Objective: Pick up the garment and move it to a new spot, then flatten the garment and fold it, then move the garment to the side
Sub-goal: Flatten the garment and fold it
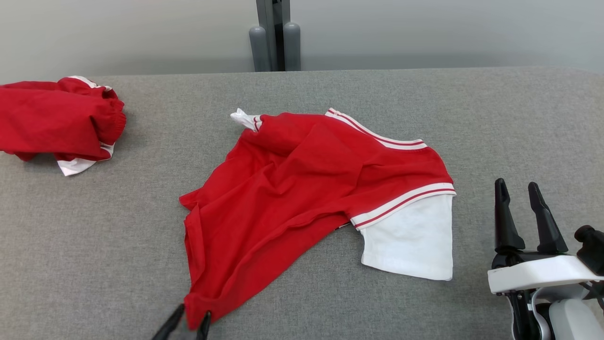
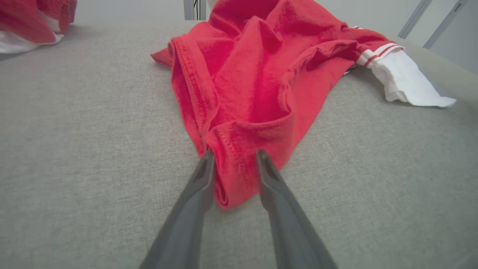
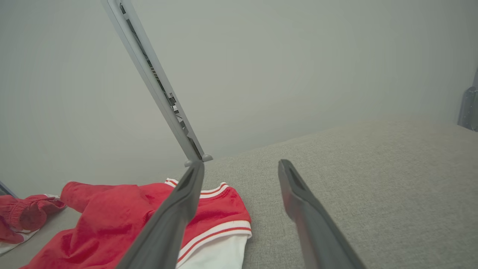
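left gripper (image 1: 188,326) sits at the near edge of the grey cloth-covered table (image 1: 472,99), its two dark fingers (image 2: 201,179) about half open around the nearest red hem corner of the garment (image 1: 302,179). in the left wrist view the gripper (image 2: 233,155) has the bunched hem touching both fingers, and the garment (image 2: 254,86) spreads away from it, crumpled. the garment lies around the middle of the table, red with white striped bands, and a white sleeve (image 1: 410,241) points towards the right edge. right gripper (image 1: 516,184) is near the right edge, just beside that sleeve, fingers spread apart with nothing between them. a second red garment (image 1: 56,118) is heaped at the far left corner. a grey post (image 1: 275,35) stands behind the far edge.
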`<state>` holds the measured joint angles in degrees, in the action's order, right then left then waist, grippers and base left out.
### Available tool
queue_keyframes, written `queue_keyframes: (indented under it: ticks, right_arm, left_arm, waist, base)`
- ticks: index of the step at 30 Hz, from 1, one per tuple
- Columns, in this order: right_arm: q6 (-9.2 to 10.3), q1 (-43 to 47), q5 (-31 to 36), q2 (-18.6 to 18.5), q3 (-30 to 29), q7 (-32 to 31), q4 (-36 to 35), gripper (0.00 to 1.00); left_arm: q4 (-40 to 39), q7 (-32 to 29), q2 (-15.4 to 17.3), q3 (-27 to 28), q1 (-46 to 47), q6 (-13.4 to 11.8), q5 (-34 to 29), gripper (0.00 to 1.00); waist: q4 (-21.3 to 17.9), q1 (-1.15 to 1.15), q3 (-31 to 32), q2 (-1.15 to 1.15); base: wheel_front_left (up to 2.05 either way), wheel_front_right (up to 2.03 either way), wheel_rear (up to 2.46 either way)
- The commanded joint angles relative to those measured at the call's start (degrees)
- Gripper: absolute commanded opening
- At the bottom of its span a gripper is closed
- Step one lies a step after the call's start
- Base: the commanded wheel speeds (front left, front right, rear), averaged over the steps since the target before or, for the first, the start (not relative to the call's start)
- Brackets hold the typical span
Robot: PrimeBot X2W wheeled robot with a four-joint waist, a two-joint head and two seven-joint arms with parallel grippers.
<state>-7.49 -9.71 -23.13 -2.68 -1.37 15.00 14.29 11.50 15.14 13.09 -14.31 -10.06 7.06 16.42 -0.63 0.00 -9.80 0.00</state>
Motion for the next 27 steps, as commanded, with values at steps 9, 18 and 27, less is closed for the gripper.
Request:
queue_keyframes:
  ticks: [9,18,27]
  right_arm:
    - [-0.01,0.36,0.45,-0.41,0.11,0.23,0.13,1.00]
    - [-0.01,-0.58,0.59,-0.43,1.52,0.23,0.17,1.00]
    - [-0.01,-1.77,1.00,-0.40,2.17,0.23,-0.98,1.00]
  left_arm:
    - [-7.89,0.06,5.45,3.73,0.60,0.46,2.23,1.00]
    - [-6.45,-8.64,7.12,-4.78,14.46,0.39,3.11,1.00]
    - [9.47,-12.66,8.36,-14.55,30.87,0.41,10.45,1.00]
  waist:
    - [-0.26,0.00,0.70,0.00]
    - [-2.60,0.00,0.19,0.00]
    - [-6.07,0.00,-3.24,0.00]
  base:
    - [0.00,0.00,0.00]
    - [0.00,0.00,0.00]
    - [0.00,0.00,0.00]
